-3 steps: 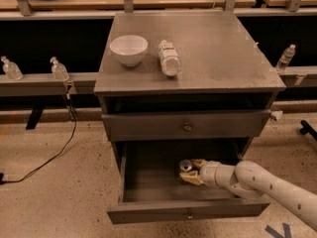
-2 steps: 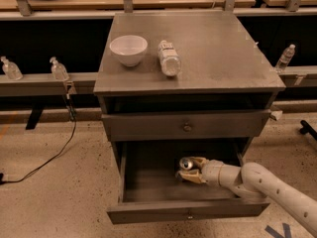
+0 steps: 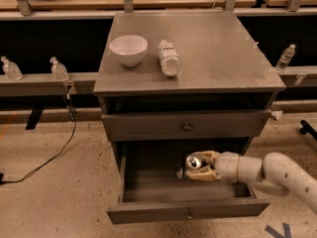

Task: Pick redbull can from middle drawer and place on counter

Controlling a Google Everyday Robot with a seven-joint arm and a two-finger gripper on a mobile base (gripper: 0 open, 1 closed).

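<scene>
gripper [image 3: 195, 166] clasping shiny redbull can [image 3: 192, 161] (middle drawer [image 3: 148, 180])

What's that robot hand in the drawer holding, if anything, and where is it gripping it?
The gripper holds the redbull can by its sides, inside the middle drawer.

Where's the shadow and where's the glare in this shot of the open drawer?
Camera view: the middle drawer has a shadowed floor; the redbull can glints at its top, inside the gripper, shut on it there; the counter is evenly lit, with faint sheen.
</scene>
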